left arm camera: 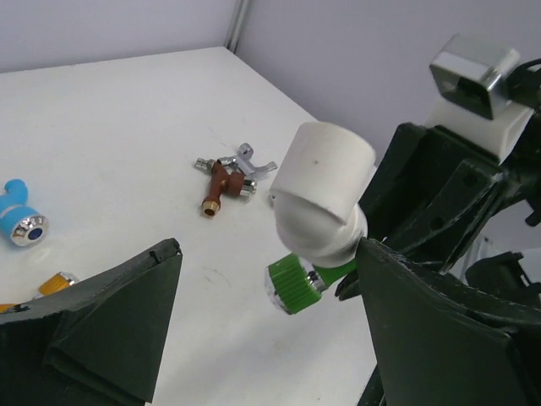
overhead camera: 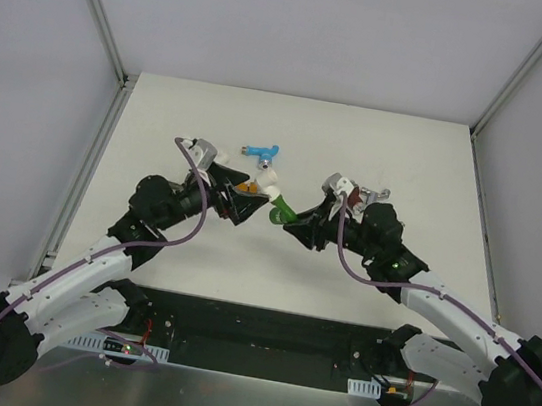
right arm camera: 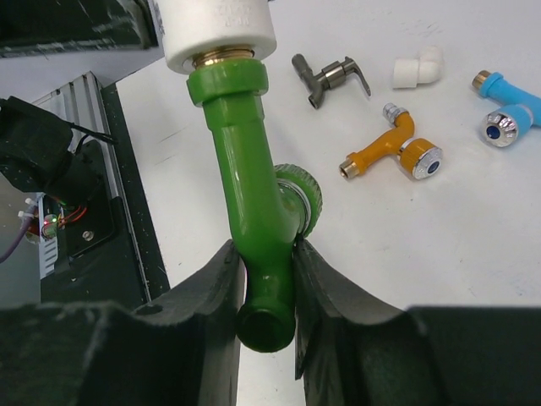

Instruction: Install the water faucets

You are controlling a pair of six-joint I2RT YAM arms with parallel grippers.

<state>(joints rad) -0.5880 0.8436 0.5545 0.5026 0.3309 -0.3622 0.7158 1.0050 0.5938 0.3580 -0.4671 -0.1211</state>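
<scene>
The green faucet point(right arm camera: 254, 211) is pinched by the right pincer point(right arm camera: 266, 258) above the tabletop point(overhead camera: 409, 152), threaded into a white elbow point(left arm camera: 325, 199); the left pincer point(left arm camera: 269, 254) is spread around that elbow. A blue faucet point(right arm camera: 507, 114), orange faucet point(right arm camera: 393, 152) and grey faucet point(right arm camera: 330, 78) are seen beyond, the orange half hidden in the left wrist view.
</scene>
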